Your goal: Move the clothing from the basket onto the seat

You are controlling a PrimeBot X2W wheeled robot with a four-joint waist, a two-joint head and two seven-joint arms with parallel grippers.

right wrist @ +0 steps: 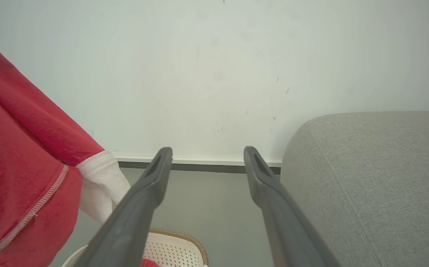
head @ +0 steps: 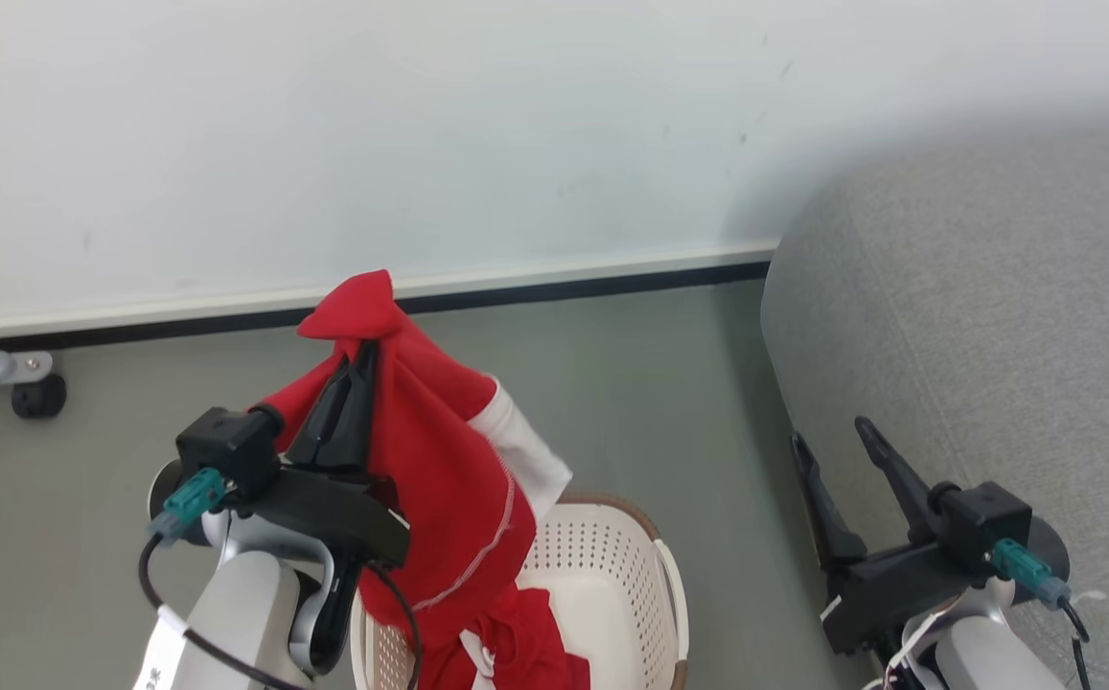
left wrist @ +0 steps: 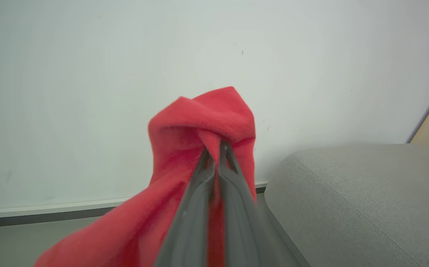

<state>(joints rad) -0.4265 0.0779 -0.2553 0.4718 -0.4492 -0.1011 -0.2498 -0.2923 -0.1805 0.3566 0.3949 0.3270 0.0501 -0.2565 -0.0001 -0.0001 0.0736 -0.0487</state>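
At the far left of my head view, a small black caster (head: 37, 396) under a grey metal bar sits on the grey-green floor (head: 612, 383) by the white wall (head: 516, 125). Next along, my left gripper (head: 365, 353) points forward, its two dark fingers clenched on a soft red fabric garment with white trim (head: 439, 479). My left wrist view shows the fingertips pressed together with a fold of the garment (left wrist: 199, 118) bunched over them. The garment hangs from that pinch above the floor, its white cuff and white stitching on the right. Its lower end drops towards the cream-white perforated plastic basket with a brown rim (head: 612, 546). More red cloth (head: 525, 642) lies in the basket; I cannot tell whether it is the same piece or another. The basket stands on the floor between my two arms. Further right, my right gripper (head: 830, 431) is released, its fingers spread wide and holding nothing. It sits just in front of the large grey upholstered sofa (head: 995, 316), whose rounded edge takes up the right side.
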